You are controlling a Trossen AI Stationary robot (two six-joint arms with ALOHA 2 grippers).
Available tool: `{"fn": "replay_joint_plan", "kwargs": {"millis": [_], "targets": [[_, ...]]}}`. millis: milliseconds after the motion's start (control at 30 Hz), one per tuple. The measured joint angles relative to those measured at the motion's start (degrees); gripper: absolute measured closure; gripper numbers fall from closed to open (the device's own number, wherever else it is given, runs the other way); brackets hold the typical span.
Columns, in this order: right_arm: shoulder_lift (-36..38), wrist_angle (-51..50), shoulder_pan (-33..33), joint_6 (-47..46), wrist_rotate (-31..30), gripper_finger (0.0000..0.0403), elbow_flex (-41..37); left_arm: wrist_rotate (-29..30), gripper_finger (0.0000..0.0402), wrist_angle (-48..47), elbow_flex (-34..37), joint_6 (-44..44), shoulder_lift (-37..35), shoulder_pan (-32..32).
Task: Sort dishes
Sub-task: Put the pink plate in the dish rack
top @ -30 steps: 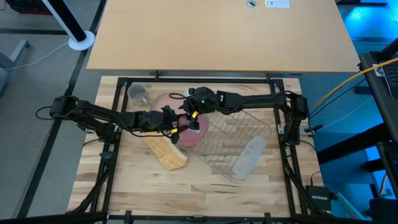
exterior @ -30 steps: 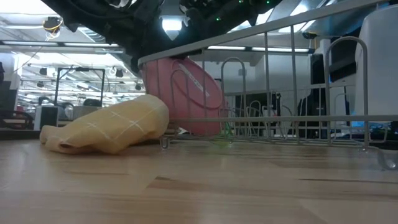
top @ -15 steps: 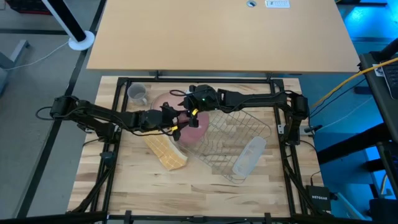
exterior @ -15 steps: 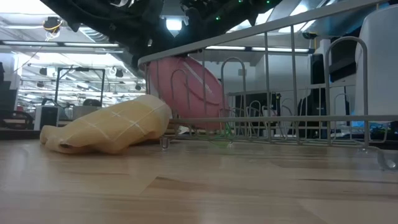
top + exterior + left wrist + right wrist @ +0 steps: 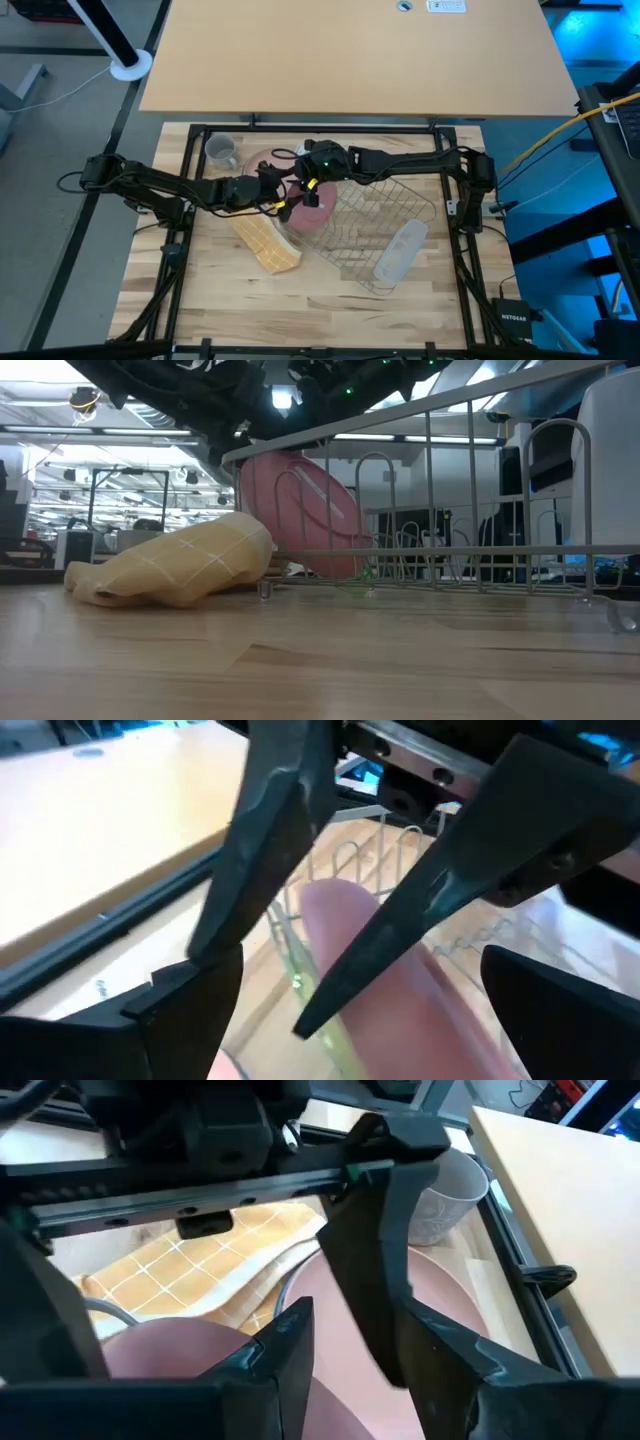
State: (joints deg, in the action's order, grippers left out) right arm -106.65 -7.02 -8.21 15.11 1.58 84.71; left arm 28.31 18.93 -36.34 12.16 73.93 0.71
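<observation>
The pink bowl (image 5: 305, 212) stands on edge, tilted, at the left end of the wire rack (image 5: 375, 225); it also shows in the low view (image 5: 300, 510). My right gripper (image 5: 308, 185) is over the bowl's top and part open. My left gripper (image 5: 283, 195) is open, just left of the bowl and facing it, touching nothing I can see. A pink plate (image 5: 258, 165) lies flat on the table behind the left gripper. The grey mug (image 5: 220, 150) stands at the far left. A green translucent edge (image 5: 300, 970) shows beside the pink bowl. My right gripper has nothing between its two fingers; the pink bowl is beyond them. The fingers come from above, slanting in from the table's right. The bowl stays tilted on edge, its lower part inside the rack.
The yellow checked cloth (image 5: 268, 243) lies bunched against the rack's left end, near the front. A clear oblong tray (image 5: 400, 250) leans in the rack's right part. Bare wood lies along the near edge.
My left gripper has opened wider beside the pink bowl. The pink bowl has shifted slightly toward the right inside the rack and remains tilted on edge.
</observation>
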Motion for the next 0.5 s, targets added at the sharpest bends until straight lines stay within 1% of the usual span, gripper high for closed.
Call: {"fn": "replay_joint_plan", "kwargs": {"millis": [133,200,367,500], "targets": [[0.0,-0.1,0.0,0.0,0.0,0.0260,0.0,3.0,0.0010,-0.3,-0.1,-1.4,-2.2,0.0],[0.0,-0.1,0.0,0.0,0.0,0.0260,0.0,3.1,0.0010,-0.3,-0.1,-2.7,-3.2,0.0],[0.0,0.0,0.0,0.0,0.0,0.0260,0.0,3.0,0.0010,-0.4,-0.1,-10.2,-6.1,0.0],[0.0,0.5,0.0,-0.1,-0.1,0.0260,0.0,2.7,0.0011,-0.8,-0.1,-10.6,-8.3,0.0]]}}
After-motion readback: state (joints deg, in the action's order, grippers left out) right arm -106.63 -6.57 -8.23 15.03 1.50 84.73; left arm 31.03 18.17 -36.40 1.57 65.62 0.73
